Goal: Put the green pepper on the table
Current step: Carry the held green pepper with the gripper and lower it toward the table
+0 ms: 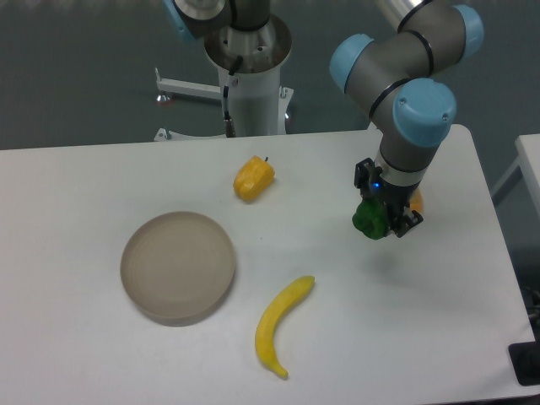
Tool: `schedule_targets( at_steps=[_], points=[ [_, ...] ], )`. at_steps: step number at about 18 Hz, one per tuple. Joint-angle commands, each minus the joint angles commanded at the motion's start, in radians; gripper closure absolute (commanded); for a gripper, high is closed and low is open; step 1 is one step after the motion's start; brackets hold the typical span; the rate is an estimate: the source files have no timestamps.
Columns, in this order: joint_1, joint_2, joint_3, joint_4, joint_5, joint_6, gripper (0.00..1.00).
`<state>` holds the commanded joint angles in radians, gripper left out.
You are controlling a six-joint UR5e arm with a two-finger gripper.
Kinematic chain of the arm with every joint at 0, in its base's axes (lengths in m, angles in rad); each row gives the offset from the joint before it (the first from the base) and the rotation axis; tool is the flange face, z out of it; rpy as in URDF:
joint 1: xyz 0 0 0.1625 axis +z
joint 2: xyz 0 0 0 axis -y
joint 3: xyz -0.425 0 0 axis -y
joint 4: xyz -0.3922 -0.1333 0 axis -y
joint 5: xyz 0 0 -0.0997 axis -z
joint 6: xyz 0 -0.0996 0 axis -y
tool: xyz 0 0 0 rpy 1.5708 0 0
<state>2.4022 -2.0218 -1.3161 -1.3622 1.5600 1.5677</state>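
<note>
- Nearest the camera, a banana (281, 326) is lying on the table (76, 354). It is yellow, long and curved, and its skin is looking smooth.
- Just to the left of it, a round plate (178, 267) is resting on the white top. It is beige-grey, dull and shallow, with a low rim all around.
- Farther back, near the middle, a yellow pepper (253, 178) is sitting by itself. It is small and lumpy, and a little dark stem is sticking out of it.
- On the right side, a bit of an orange piece (416, 201) is being hidden behind the robot's wrist, so only its edge is being seen.
- The table is being seen as flat, plain and smooth, with rounded corners.
- The green pepper (368, 218) is being held in the gripper (381, 219), over the right part of the table. It is dark green, shiny and round.
- The black fingers are being pressed against the green pepper from both sides, and it is sticking out to the left between them.
- A soft grey shadow is lying on the table below it. Whether the green pepper is touching the table cannot be told.
- The banana, the plate and the yellow pepper are all lying well apart from the gripper.
</note>
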Motion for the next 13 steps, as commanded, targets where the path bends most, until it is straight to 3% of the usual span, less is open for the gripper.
schedule_targets(
  at_steps=[8,13],
  points=[
    [-0.014,0.0,-0.023,0.0,-0.003,-0.011,0.62],
    [-0.07,-0.026,-0.072,0.018,-0.025,-0.14,0.62]
  ],
)
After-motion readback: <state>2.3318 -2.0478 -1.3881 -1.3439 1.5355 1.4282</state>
